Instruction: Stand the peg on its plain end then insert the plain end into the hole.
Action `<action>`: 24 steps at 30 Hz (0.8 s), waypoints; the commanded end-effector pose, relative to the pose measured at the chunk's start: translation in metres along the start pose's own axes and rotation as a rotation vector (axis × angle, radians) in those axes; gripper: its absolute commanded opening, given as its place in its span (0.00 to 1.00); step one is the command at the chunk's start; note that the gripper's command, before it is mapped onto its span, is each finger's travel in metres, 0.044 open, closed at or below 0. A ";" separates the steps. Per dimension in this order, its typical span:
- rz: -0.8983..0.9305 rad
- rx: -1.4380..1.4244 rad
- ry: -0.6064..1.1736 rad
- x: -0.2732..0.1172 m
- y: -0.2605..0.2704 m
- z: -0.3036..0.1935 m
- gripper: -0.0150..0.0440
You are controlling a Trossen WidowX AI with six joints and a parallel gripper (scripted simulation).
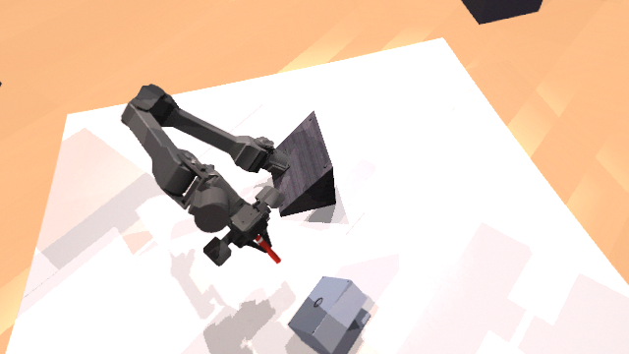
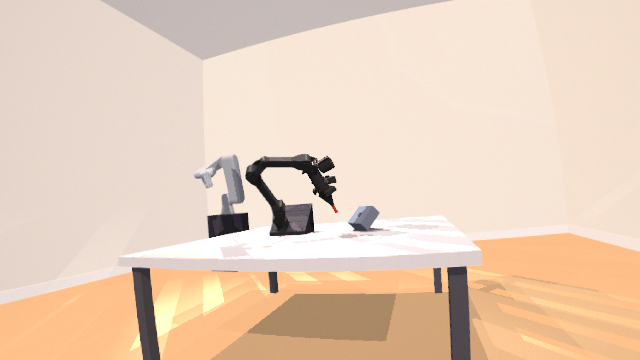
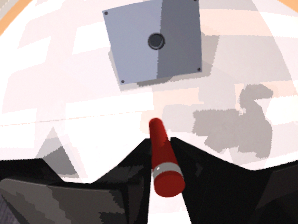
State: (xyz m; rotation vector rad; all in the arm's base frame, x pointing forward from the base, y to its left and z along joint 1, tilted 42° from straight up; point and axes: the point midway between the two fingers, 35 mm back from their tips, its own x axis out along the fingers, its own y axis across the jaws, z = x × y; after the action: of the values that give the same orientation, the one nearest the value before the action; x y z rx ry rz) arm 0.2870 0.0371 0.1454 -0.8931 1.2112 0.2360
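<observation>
1. Exterior view, far left: a pale arm stands beyond the white desk.
2. Next comes the black arm, beside a dark wedge-shaped block.
3. Further right, the fingers grip the red peg, tilted above the desk. Its white band is at the upper end; the plain end points down.
4. Rightmost, apart from the peg, sits the blue-grey sloped panel, its round hole unfilled.
</observation>
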 end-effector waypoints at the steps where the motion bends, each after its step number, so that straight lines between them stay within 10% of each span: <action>1: 0.005 -0.027 -0.044 0.001 0.001 0.007 0.25; 24: -0.012 -0.110 -0.217 0.006 -0.005 0.040 0.25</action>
State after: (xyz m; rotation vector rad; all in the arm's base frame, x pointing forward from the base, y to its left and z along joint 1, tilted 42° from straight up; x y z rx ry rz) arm 0.3172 0.0588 0.1509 -0.9361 1.0055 0.3682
